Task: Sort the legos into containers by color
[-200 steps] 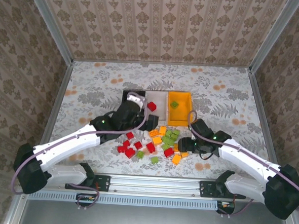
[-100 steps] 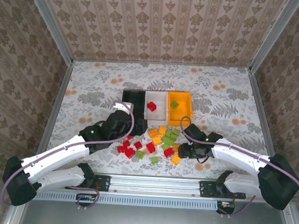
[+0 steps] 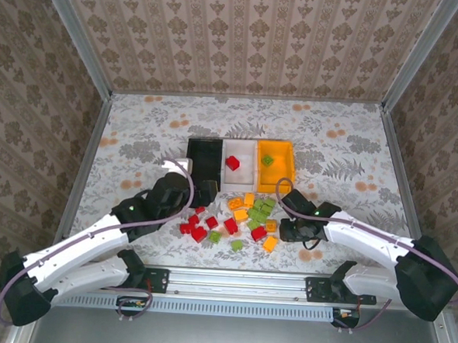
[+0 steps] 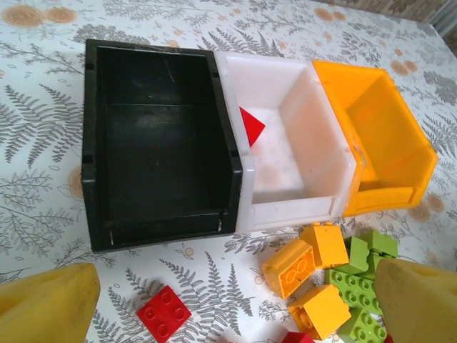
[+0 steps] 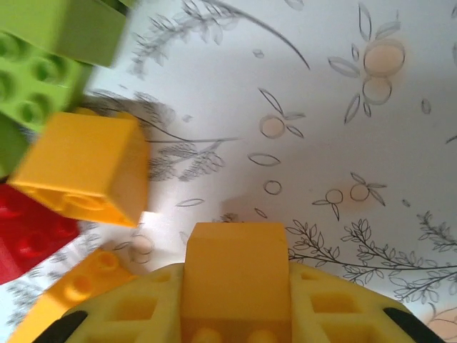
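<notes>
Floral-print counter (image 3: 139,119), patterned paper walls (image 3: 245,40). Your left fingers (image 4: 50,304), smooth yellow, stand wide apart just before the black bin (image 4: 157,157). The boxy plastic white bin (image 4: 293,78) and orange-yellow bin (image 4: 385,128) touch in a row beside it, with a red brick (image 4: 250,127) in the white. Studded legos (image 3: 242,219) lie scattered just in front. Your right fingers (image 5: 128,314), latticed yellow, pinch a smooth-sided orange brick (image 5: 235,271).

Floral tablecloth (image 3: 138,127) covers the worktop, damask-wallpapered walls (image 3: 252,41) at far and side edges, metal rail (image 3: 238,281) along near edge.
</notes>
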